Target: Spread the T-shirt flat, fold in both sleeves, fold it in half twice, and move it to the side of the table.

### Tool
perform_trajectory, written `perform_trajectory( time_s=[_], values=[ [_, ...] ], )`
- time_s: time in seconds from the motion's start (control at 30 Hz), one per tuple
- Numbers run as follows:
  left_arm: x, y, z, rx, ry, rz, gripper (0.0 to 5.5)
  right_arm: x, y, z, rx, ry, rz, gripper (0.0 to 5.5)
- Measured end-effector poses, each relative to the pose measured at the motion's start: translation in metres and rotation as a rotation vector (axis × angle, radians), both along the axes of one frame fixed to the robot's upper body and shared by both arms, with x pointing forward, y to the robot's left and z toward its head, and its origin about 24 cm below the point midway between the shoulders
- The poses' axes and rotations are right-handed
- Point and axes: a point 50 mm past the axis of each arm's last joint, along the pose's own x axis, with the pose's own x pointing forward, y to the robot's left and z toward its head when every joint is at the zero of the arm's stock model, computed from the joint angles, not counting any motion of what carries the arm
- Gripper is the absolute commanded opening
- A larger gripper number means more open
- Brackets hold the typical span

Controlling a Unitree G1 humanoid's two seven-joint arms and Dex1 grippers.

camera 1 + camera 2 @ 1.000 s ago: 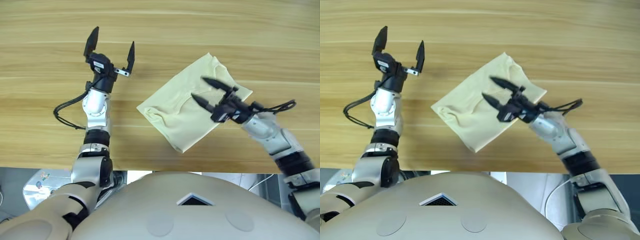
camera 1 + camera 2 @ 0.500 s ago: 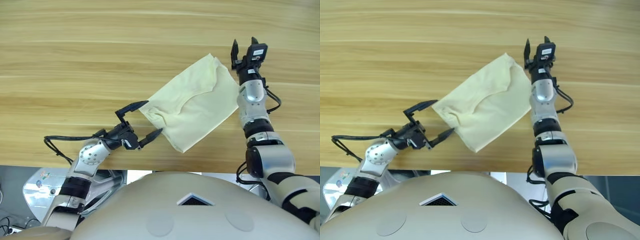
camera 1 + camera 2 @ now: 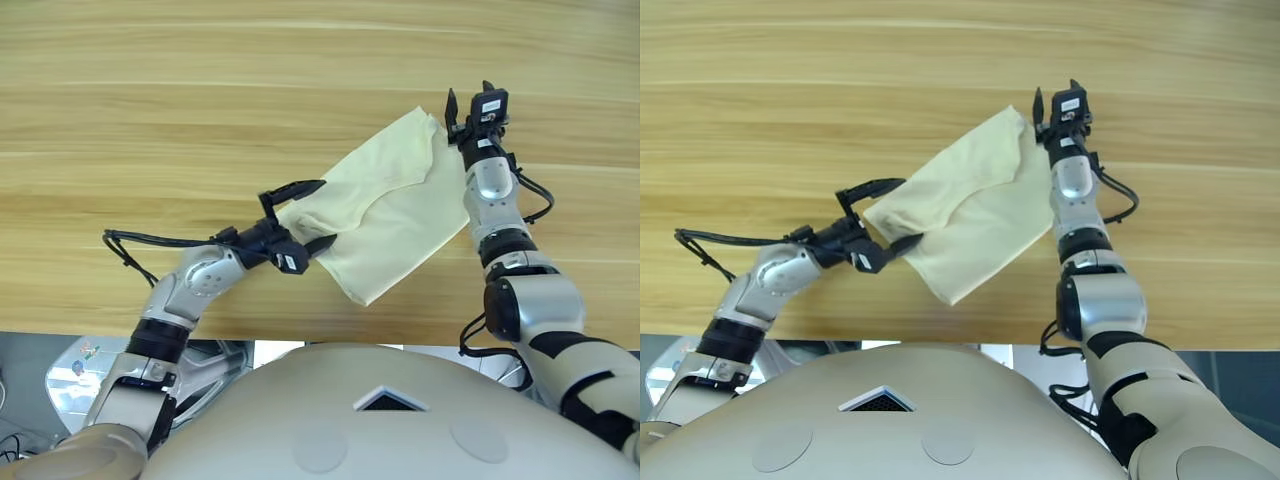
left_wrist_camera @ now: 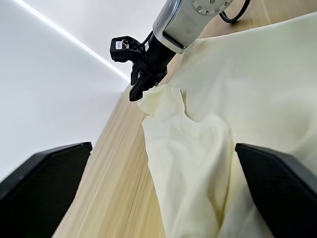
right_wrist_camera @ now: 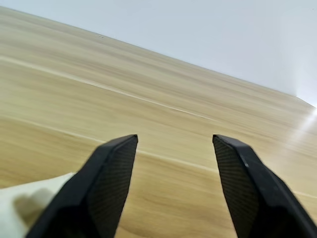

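Left tool wide open astride T-shirt (image 3: 390, 215) corner, right tool (image 3: 468, 92) part open at its far edge, wide table (image 3: 150, 100) beyond.

A pale wooden worktop (image 3: 300, 80) with long, straight bands of grain took up most of the scene. Beyond its far edge rose a plain white wall (image 5: 198, 29), crossed by a thin bright strip of light (image 4: 64, 34). Below its near edge lay grey floor (image 3: 20, 360).

The pale yellow T-shirt (image 4: 237, 124) lies rumpled on the wooden table (image 4: 114, 163); the left gripper (image 4: 163, 145) spreads its dark fingers (image 4: 44, 188) wide across the near cloth; farther off, the right gripper (image 4: 140, 90) hangs just beside a bunched corner; a white wall (image 4: 54, 89) stands behind.
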Motion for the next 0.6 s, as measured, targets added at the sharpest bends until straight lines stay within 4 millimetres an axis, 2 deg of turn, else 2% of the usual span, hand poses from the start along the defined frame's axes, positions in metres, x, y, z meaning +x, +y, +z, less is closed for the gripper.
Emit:
perform_trajectory(
  time_s=[0.17,0.37,0.57,0.6],
  values=[
    [0.003,-0.008,0.000,0.046,-0.018,-0.048,5.38,0.002,0.007,0.001,-0.007,-0.008,0.019,2.80],
    [0.005,-0.004,-0.001,0.089,-0.023,-0.045,5.38,0.002,0.012,-0.001,-0.007,-0.001,0.031,2.80],
    [0.034,0.005,0.005,0.071,-0.059,0.123,5.38,0.002,0.016,-0.001,-0.002,-0.005,0.038,2.80],
    [0.043,0.010,0.008,0.026,-0.055,0.214,5.38,0.003,0.016,0.000,-0.002,-0.009,0.039,2.80]
  ],
)
